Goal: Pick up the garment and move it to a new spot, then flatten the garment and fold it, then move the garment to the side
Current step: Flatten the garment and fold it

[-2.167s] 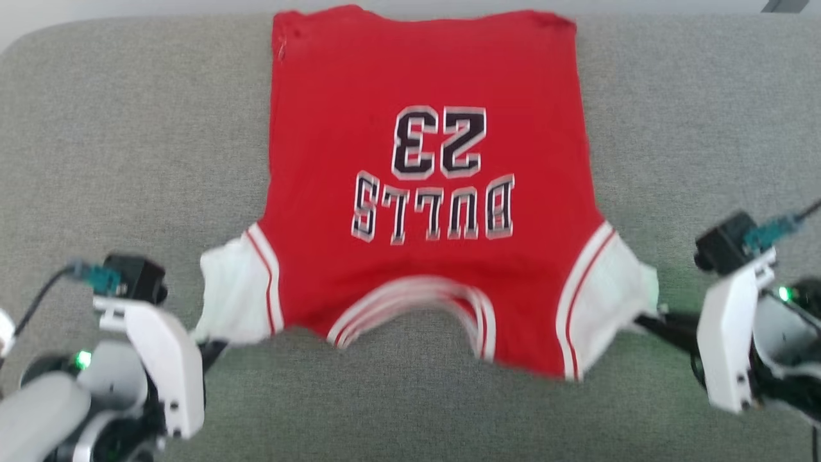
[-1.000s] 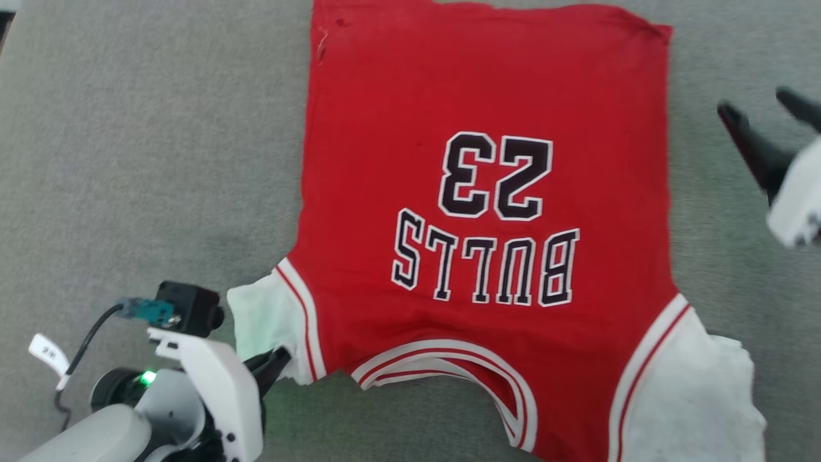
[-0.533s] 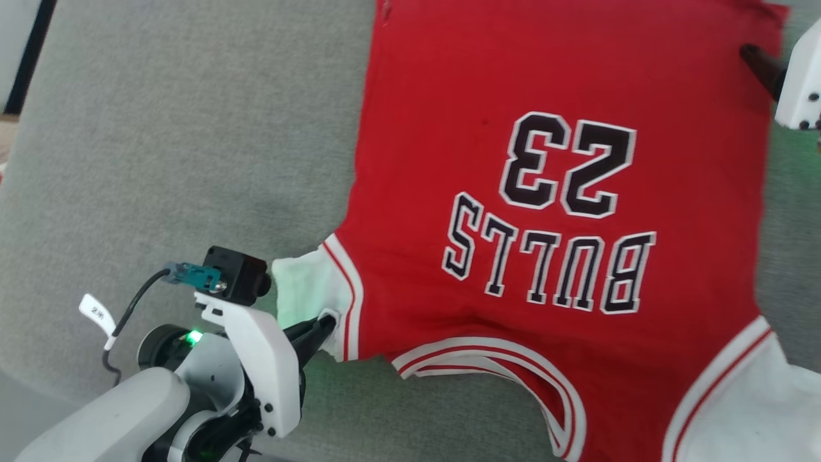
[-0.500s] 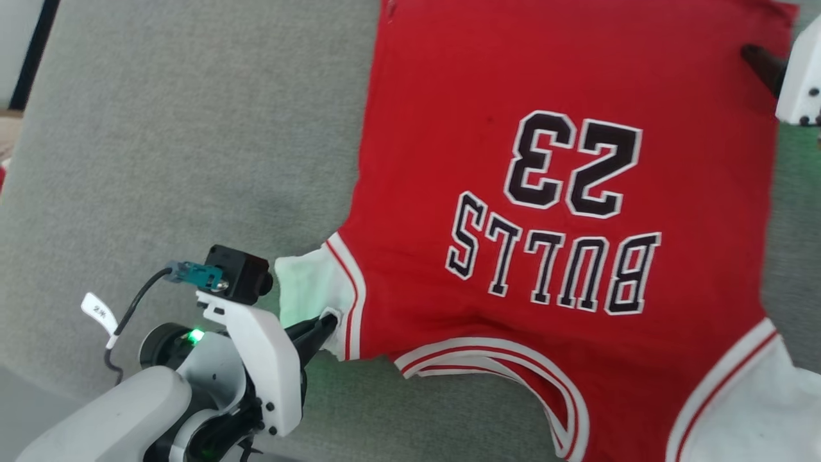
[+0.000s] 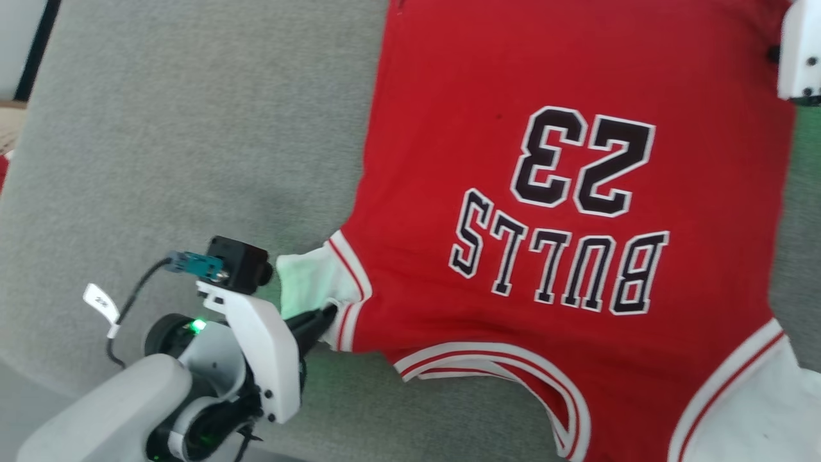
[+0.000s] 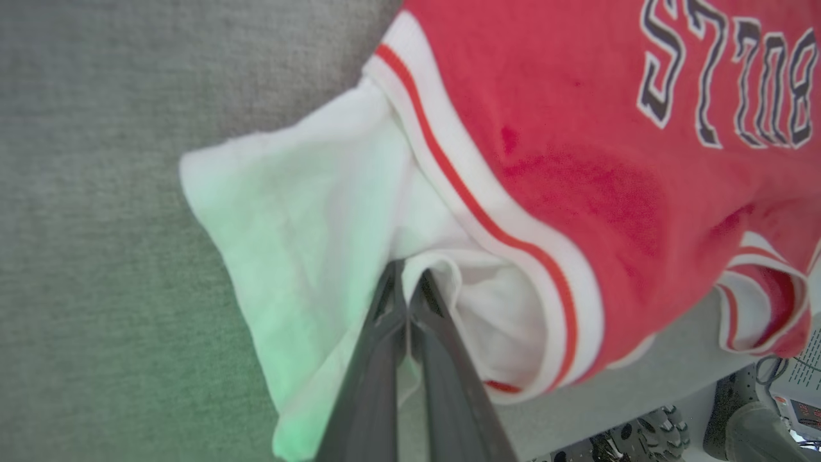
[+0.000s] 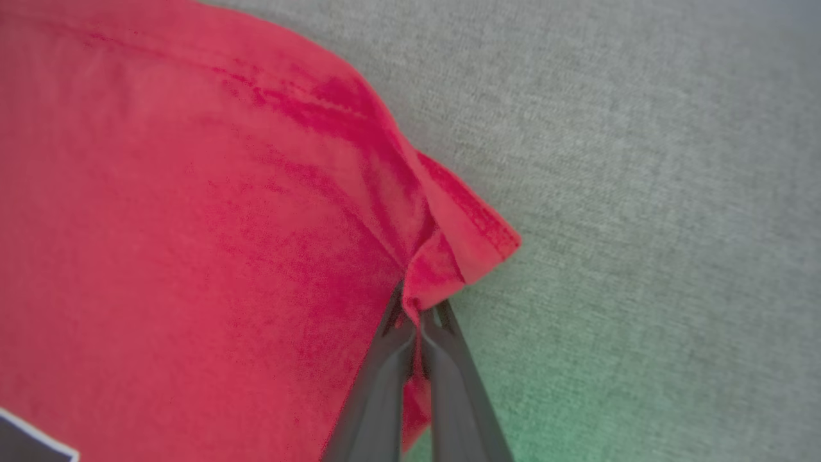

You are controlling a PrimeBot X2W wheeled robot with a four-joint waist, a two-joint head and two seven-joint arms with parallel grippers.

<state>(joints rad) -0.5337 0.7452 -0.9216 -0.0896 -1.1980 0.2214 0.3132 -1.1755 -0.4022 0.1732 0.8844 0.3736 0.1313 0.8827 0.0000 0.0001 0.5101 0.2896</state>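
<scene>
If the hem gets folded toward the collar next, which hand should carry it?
Right, probably: the right hand pinches the far hem corner of the garment; the left hand pinches the near sleeve.
</scene>
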